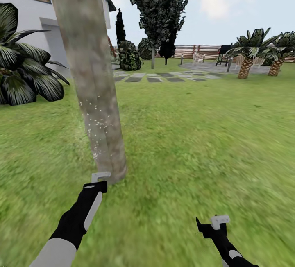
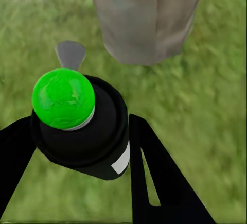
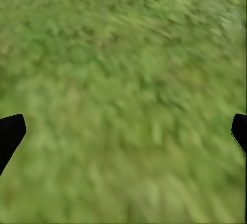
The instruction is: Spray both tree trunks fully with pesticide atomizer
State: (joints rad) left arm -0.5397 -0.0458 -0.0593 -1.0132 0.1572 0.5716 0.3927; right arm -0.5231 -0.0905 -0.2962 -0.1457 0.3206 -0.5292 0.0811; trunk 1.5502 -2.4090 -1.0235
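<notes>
Here my left gripper [image 2: 77,147] pinches the pesticide atomizer [image 2: 85,131] just beside the tree trunk [image 1: 92,82]; white pesticide [image 1: 96,125] specks dot its bark. Right gripper [image 3: 123,131] spread over grass [image 3: 123,54].

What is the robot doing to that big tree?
The robot is spraying bug spray on it. Its left pincer is holding a little black spray bottle with a green top, right by the bottom of the tree trunk. Tiny white specks of spray dot the lower trunk. The right pincer is open and empty, over the grass.
</notes>
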